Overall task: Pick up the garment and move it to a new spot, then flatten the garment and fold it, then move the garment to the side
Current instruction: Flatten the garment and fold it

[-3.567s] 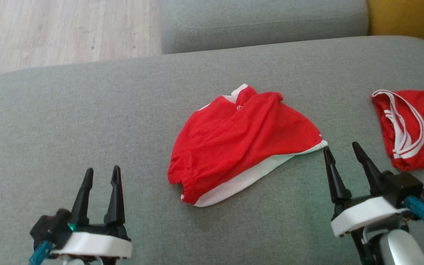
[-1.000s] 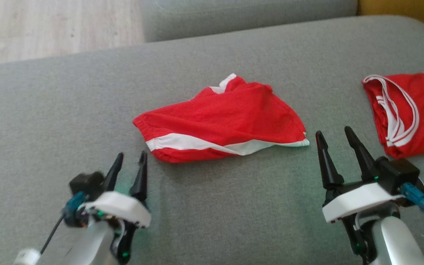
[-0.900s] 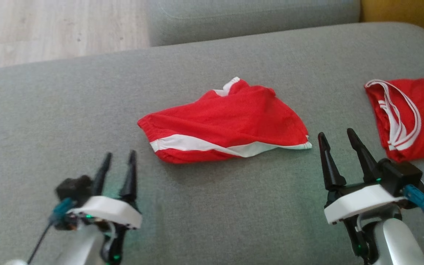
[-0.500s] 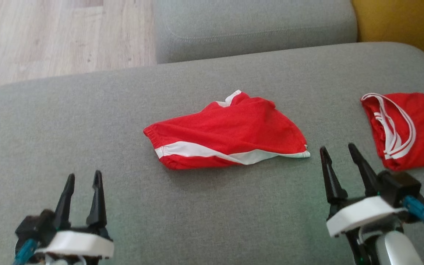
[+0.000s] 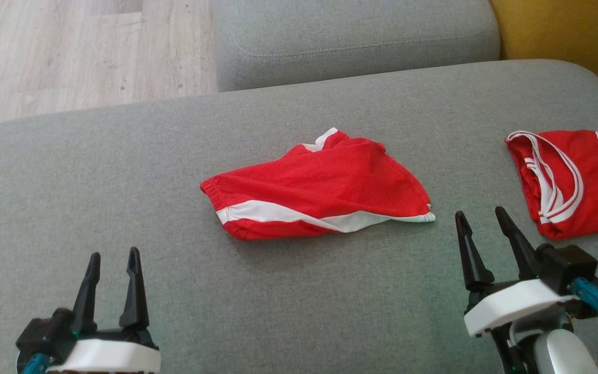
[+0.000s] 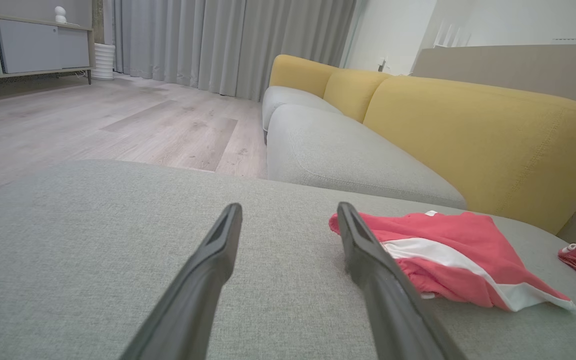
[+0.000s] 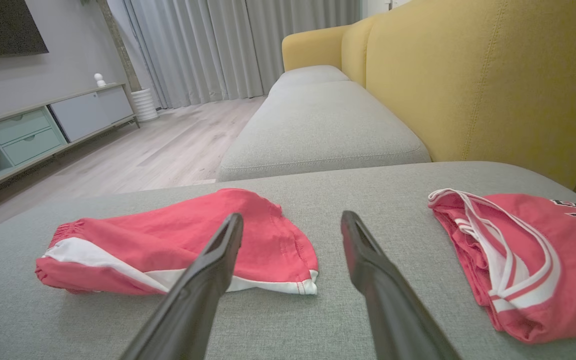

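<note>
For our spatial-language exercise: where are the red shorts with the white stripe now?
In the head view, the red shorts lie mid-cushion on the grey seat, left of the red jersey, nearer the right pincer than the left pincer.

The grey seat cushion (image 5: 96,171) lies bare across its left third, and the left pincer (image 5: 114,253), fingers spread, has nothing before it up to the cushion's far edge. The red shorts (image 5: 325,189) lie in a low heap at the middle. Between their white hem corner and the red jersey (image 5: 579,182) runs a bare strip, straight ahead of the right pincer (image 5: 479,212). The yellow backrest (image 5: 558,36) walls off the far right.
</note>
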Tool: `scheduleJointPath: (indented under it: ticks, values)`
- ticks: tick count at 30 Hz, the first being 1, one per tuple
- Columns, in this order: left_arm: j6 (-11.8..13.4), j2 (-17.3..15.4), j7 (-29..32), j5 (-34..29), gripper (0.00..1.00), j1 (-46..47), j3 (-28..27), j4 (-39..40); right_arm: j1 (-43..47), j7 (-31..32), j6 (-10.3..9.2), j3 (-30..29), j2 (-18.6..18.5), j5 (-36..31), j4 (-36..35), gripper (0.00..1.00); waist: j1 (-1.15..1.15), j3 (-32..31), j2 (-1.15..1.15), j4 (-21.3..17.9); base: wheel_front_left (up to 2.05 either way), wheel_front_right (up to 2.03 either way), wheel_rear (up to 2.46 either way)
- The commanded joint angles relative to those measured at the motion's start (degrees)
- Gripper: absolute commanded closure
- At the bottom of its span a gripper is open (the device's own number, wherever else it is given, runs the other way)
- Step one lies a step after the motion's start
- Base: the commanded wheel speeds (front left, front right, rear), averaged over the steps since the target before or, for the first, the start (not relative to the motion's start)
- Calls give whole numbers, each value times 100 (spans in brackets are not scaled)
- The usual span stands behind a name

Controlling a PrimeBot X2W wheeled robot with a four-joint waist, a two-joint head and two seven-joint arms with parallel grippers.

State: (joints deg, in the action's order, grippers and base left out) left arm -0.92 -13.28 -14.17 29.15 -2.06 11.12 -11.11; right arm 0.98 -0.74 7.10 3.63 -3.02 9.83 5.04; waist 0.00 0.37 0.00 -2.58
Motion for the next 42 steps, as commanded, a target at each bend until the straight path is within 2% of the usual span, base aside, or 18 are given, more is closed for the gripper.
scheduleJointPath:
  ticks: [1,8,11,15,20,28,39,40,41,42]
  values:
    - [61,-97,9,-42,0,141,-203,219,-148,-1,39,148,-14,-35,-228,0,0,20,0,5,0,0,0]
    - [22,-10,166,21,0,270,-62,332,-190,-15,39,134,-8,-30,-257,0,0,161,0,44,0,0,0]
    - [-102,149,442,196,0,568,95,275,-245,-11,39,166,-5,-45,-283,0,0,292,0,77,0,0,0]
    - [-350,287,839,344,0,1097,417,-70,-388,-9,39,281,-11,-44,-289,0,0,499,0,49,0,0,0]
    - [-506,514,997,547,0,1696,638,-731,-604,-45,39,434,-11,-36,-281,0,0,787,0,-66,0,0,0]
    - [-564,679,1096,784,0,2349,699,-1674,-815,-116,39,578,-5,-1,-225,0,0,1086,0,-259,0,0,0]
    - [-649,734,1200,1332,0,2564,975,-1931,-860,-189,39,558,1,11,-100,0,0,1080,0,-257,0,0,0]
    - [-652,717,1198,1355,51,2570,1033,-1905,-864,-190,39,561,1,9,-96,0,0,1073,0,-250,0,0,0]
    - [-653,696,1187,1372,84,2575,1099,-1869,-866,-187,39,564,1,5,-93,0,0,1068,0,-243,0,0,0]
    - [-654,670,1176,1394,100,2578,1181,-1824,-867,-184,39,565,2,1,-92,0,0,1064,0,-237,0,0,0]
